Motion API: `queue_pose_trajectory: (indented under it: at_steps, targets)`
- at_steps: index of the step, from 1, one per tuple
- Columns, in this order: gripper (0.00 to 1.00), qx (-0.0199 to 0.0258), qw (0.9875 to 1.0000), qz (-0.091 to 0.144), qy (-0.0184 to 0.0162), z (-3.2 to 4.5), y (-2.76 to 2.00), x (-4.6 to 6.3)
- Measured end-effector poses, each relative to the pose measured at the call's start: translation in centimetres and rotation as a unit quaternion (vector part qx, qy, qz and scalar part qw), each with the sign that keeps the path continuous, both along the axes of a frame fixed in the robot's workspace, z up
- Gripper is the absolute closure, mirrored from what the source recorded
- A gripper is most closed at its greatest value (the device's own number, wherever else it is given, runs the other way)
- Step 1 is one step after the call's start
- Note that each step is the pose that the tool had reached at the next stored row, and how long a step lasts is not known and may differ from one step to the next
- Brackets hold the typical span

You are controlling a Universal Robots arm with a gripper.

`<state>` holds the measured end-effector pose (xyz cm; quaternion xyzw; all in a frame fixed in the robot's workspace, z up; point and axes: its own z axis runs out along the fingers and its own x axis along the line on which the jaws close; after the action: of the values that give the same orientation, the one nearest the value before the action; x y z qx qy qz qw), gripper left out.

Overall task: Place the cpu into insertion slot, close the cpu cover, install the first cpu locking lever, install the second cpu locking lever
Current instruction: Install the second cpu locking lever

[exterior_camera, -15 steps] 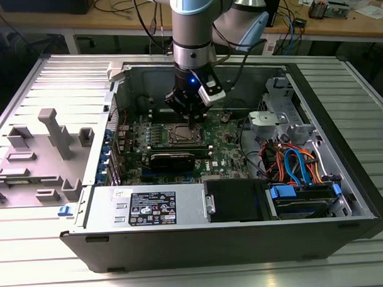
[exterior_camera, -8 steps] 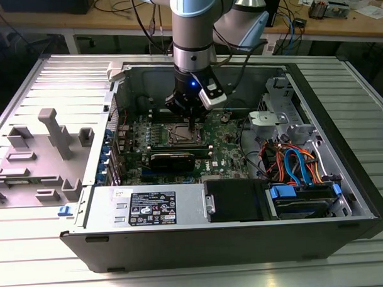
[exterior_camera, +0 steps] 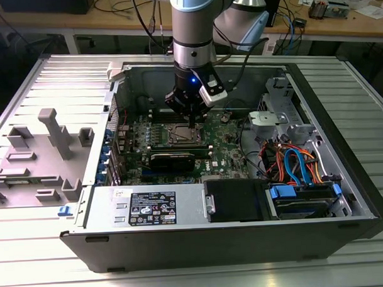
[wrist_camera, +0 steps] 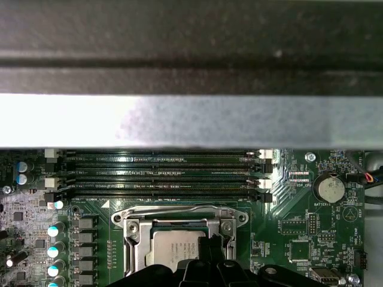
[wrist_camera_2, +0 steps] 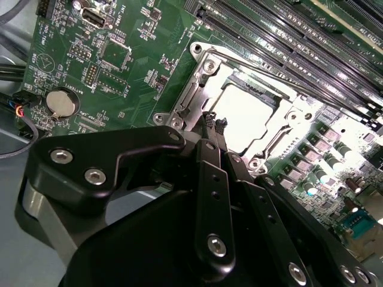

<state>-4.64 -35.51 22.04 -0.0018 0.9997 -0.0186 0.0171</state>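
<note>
The arm stands upright with its wrist pointing straight down, the gripper (exterior_camera: 192, 121) lowered, fingers (wrist_camera_2: 210, 122) pressed together.

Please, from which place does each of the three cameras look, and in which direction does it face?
Exterior view: off the arm, above the open computer case, looking down into it; the arm and gripper show over the green board.
Second wrist view: rides on the arm, looking obliquely past the gripper at the cpu under the cpu cover.
First wrist view: rides on the arm, facing the board; gripper tip shows over the cpu.
Both wrist views share the cpu, the cover and the memory slots.
</note>
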Motion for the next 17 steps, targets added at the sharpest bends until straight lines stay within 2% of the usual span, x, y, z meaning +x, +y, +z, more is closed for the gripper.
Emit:
queue_pose_trajectory:
  at_steps: [17]
  targets:
    - [0.89, -0.0001, 1.0, 0.0, 0.0, 0.0, 0.0, -0.16]
